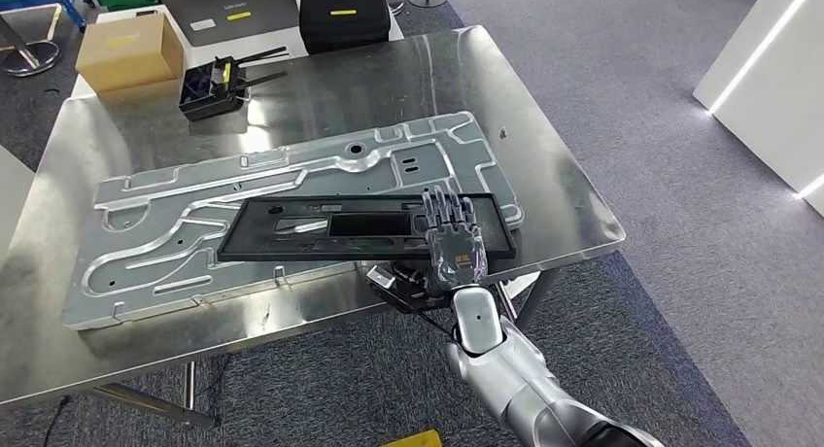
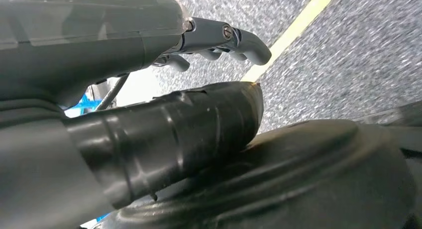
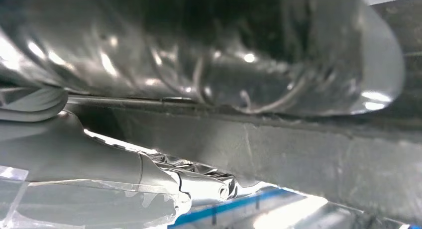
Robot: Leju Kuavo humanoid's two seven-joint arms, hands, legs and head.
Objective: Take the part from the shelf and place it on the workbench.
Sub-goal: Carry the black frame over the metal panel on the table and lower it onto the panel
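**Part on the bench, right hand on its near edge**

Nearest you, the right hand (image 1: pixel 453 241) reaches in over the near edge of the workbench (image 1: pixel 573 209). Its fingers lie flat on top of the black frame part (image 1: pixel 291 241) at the right end; the right wrist view suggests the thumb sits under the part's edge, but the hand is open, not holding it in a pinch.

The part already lies long-ways across the silver channelled plate (image 1: pixel 146 223), near the bench's near edge. I judge the placing nearly done. To finish well, check that the part rests flat, then keep the fingers open and lift straight up and back, so the thumb does not drag the frame towards the edge.

The left hand (image 2: pixel 209 40) hangs low over grey carpet (image 2: pixel 348 50) with a yellow line (image 2: pixel 298 25), fingers loosely curled around nothing.

Farther back on the bench sits a small black device with antennas (image 1: pixel 216 85); beyond it, a cardboard box (image 1: pixel 128 49) and a black case (image 1: pixel 345 17).
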